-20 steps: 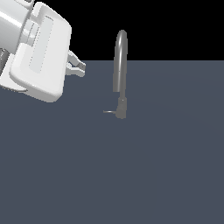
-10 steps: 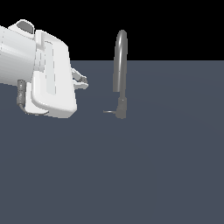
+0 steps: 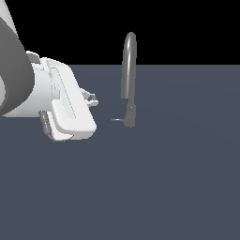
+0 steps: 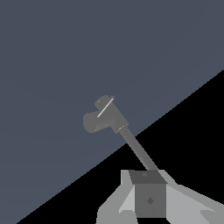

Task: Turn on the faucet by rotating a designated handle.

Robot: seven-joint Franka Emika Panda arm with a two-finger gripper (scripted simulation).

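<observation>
Over the last second the arm has descended on the exterior view's left, bringing the claw (image 3: 90,97) level with the faucet (image 3: 129,79) yet clear of it. The handle (image 3: 117,120) projects from the base, untouched. Claw opening cannot be determined; it holds nothing, so rotation is judged not yet begun.

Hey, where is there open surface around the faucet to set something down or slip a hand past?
The grey surface is bare on the exterior view's right of the faucet and across the whole foreground. The tight spot is the exterior view's left, where the handle points toward the gripper.
</observation>
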